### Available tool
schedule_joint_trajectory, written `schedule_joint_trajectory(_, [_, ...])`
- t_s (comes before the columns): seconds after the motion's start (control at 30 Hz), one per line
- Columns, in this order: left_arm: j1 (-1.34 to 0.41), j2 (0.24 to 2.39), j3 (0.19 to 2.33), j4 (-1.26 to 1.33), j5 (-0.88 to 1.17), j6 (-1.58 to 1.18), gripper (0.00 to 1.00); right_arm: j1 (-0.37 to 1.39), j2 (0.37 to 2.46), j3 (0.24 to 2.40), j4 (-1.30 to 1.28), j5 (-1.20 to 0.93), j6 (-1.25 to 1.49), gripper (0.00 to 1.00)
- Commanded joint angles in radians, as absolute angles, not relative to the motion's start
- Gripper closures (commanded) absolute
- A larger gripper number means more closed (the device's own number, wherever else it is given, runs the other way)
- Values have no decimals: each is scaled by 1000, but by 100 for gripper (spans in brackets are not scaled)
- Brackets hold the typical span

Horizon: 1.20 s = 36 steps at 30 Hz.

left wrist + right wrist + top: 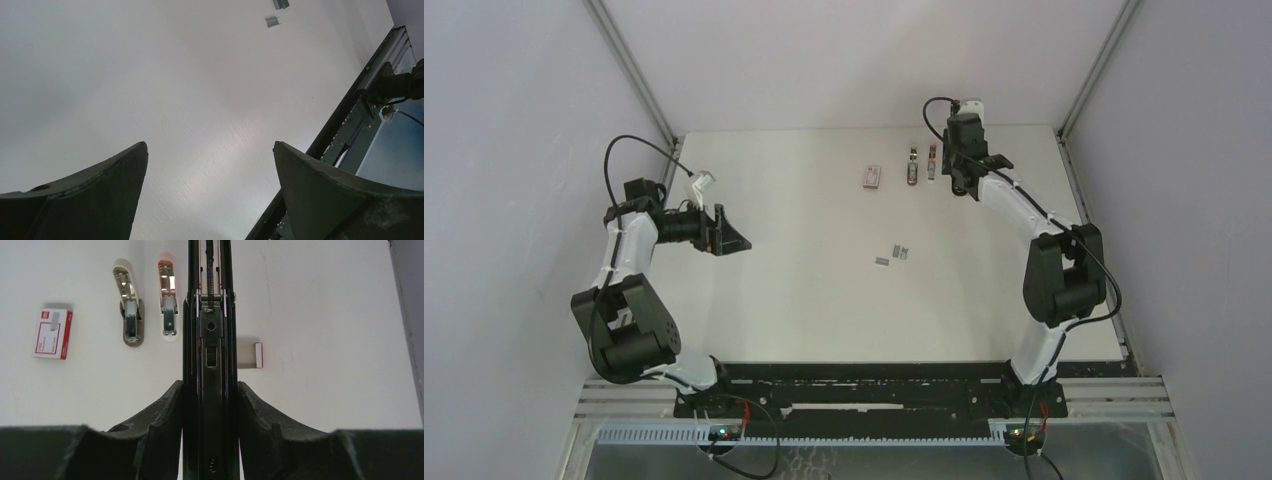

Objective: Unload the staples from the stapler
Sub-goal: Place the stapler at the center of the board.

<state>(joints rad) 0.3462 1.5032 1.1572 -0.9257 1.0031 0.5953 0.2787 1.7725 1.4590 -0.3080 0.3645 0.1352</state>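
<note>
The white table [804,300] fills most of the top view, with both arms bolted at its near edge. The right arm rises from its base, folds at a raised elbow over the table's right side, and stretches its forearm to the far edge, where the wrist bends down. The left arm folds back over the table's left edge, its wrist turned sideways toward the middle. The right gripper [210,385] has its fingers partly closed and pressed against both flanks of the black stapler [210,335], which runs straight away from the wrist camera with its inner channel and coiled spring in view. The left gripper [729,235] has its jaws spread wide, holds nothing and hangs above bare tabletop. Left of the stapler lie two small pale staplers [129,305] side by side, then a pink-and-white box [873,177]; a second small box [248,355] sits just right of the stapler. The staples [892,253] lie loose near the table's middle, well apart from both grippers.
</note>
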Motion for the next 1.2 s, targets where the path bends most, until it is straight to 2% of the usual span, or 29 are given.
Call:
schedule_joint_trajectory(0.0, [351, 1489, 1138, -915, 1046, 624, 0, 261, 1809, 1572, -256, 364, 180, 100])
schedule_joint_trajectory(0.37, [352, 1502, 1137, -917, 1054, 628, 0, 209, 1936, 1633, -269, 261, 180, 100])
schedule_joint_trajectory(1.17, [351, 1515, 1137, -920, 1062, 631, 0, 176, 2138, 1779, -402, 209, 239, 100])
